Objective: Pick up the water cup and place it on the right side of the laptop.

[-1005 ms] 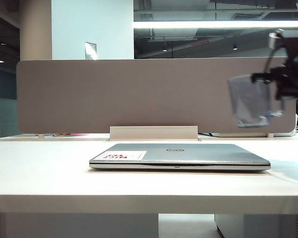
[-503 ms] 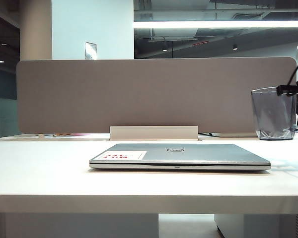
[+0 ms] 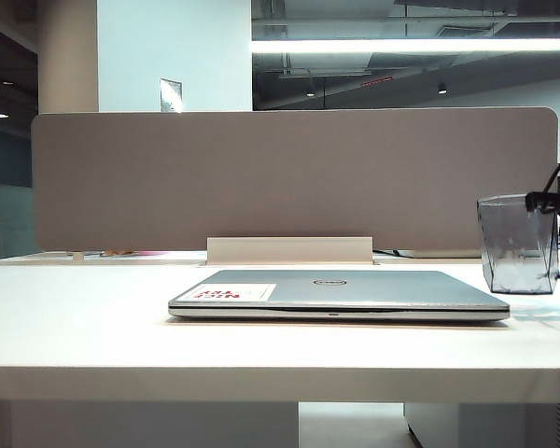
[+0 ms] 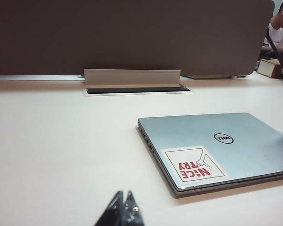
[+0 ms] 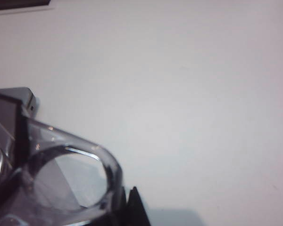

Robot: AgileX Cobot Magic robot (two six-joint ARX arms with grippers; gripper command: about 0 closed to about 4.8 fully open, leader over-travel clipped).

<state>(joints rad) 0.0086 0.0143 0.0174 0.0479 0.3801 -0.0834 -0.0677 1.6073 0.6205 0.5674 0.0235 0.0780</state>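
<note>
- Right pincer [image 3: 553, 200] at the right edge of the exterior view, pinching the cup [image 3: 517, 245] by its rim; one finger [image 5: 133, 207] shows outside the cup wall in the right wrist view.
- Cup upright, to the right of the laptop [image 3: 338, 294] and clear of it. Whether its base touches the bench [image 3: 93, 327] I cannot tell; the base sits about level with the laptop lid, and a shadow lies on the bench below it.
- Judgement: rim grip keeps the cup vertical and leaves the base free to seat flat. Placement step looks nearly complete; release not yet done.
- Left pincer [image 4: 123, 207] well above the bench near the laptop's front-left corner, tips pressed together, holding nothing. It appears parked, out of the working side.
- Laptop closed, flat, sticker [image 4: 194, 164] and logo [image 4: 222, 138] on the lid.
- Surroundings: grey partition [image 3: 289, 177] behind the bench, cable-tray cover [image 3: 288, 250] at its foot, a person [image 4: 279, 29] beyond the partition's end.
- Obstructions: none seen between cup and bench. Only nearby thing is the laptop's right edge; judged far enough for a straight set-down.
</note>
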